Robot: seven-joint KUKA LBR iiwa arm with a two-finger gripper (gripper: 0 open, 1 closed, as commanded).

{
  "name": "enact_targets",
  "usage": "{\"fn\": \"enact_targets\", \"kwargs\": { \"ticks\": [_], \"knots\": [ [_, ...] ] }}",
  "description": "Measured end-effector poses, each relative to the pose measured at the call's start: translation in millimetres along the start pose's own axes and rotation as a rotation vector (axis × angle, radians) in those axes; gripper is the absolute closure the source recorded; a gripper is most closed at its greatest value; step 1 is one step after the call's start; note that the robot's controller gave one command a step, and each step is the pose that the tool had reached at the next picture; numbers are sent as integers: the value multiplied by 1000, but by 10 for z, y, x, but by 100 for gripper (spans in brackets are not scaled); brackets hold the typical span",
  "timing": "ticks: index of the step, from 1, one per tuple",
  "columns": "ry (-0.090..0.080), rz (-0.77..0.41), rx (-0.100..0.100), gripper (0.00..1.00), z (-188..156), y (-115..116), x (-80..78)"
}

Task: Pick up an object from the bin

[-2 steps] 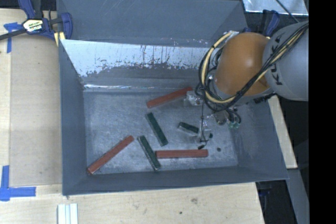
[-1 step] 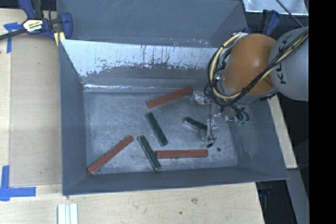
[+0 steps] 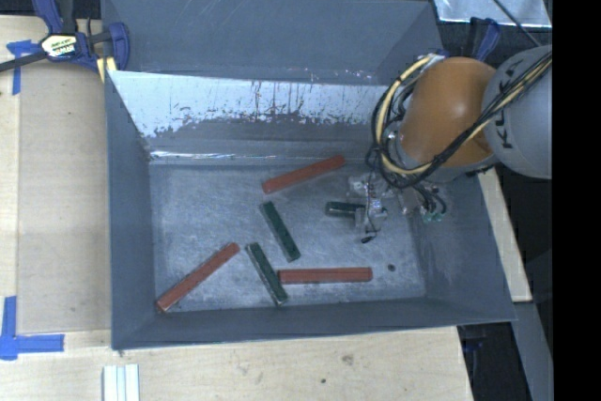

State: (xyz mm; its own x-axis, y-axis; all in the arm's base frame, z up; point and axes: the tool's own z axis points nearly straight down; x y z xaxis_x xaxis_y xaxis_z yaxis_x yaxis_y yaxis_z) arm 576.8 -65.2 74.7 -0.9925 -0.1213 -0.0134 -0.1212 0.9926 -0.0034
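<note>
The jaws hang low over the right part of the bin (image 3: 130, 230) floor, under the arm's orange cover (image 3: 449, 113). Whether they are open or closed I cannot tell, and nothing is clearly between them. Just at their left lies a short dark green bar (image 3: 340, 208) — thin, flat on the floor, one end toward them. I judge the pick is not yet done — grasp and lift remain. Farther out lie a longer green bar (image 3: 280, 230) and a red-brown stick (image 3: 324, 275).
</note>
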Motion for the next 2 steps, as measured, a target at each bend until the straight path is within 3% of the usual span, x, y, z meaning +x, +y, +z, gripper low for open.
{"fn": "enact_targets", "kwargs": {
  "ticks": [1,2],
  "knots": [
    [9,-1,-3,0,41,13,31],
    [8,0,-3,100,35,13,26]
  ]
}}
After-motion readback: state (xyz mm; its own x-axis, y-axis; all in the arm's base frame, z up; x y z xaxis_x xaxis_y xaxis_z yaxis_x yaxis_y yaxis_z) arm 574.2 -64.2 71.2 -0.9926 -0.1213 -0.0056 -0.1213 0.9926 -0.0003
